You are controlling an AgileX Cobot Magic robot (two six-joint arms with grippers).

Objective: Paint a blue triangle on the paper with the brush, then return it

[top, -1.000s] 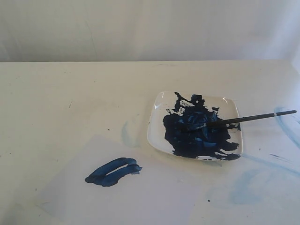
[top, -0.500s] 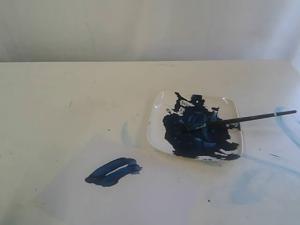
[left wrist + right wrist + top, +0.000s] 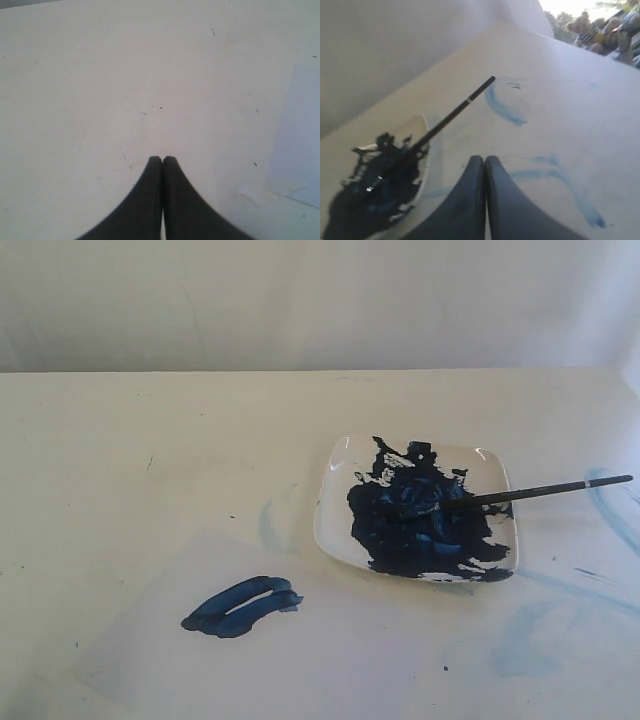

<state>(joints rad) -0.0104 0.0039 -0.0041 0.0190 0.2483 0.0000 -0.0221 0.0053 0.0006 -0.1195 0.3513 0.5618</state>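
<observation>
**mossy_k:** So where did the brush end up in that shot, and what were the arms doing?

**tinkerbot77:** The long thin black-handled paintbrush (image 3: 530,492) was lying across the white square plate (image 3: 334,502). Its bristle end was down in the big dark blue paint blob (image 3: 410,535), and the handle stuck out past the plate's right edge over the cream bench (image 3: 150,440). Nothing was holding it.

**mossy_k:** And the painting itself?

**tinkerbot77:** The small dark blue triangle (image 3: 243,606) looked more like a narrow wedge-shaped loop of thick strokes, honestly. It sat on the large pale, slightly see-through sheet of paper (image 3: 340,655), towards the sheet's left side in the exterior view. It was well apart from the plate, off to the plate's lower left. There were also faint light-blue smears (image 3: 520,640) on the bench around the plate's right side.

**mossy_k:** Grippers?

**tinkerbot77:** The left end effector (image 3: 162,159) had its two black fingers pressed together with nothing between them. It hung over bare bench, with one edge of the paper showing off to the side. The right end effector (image 3: 485,159) was the same, pinched closed and empty. The plate and brush were near it, but it wasn't touching either.
</observation>
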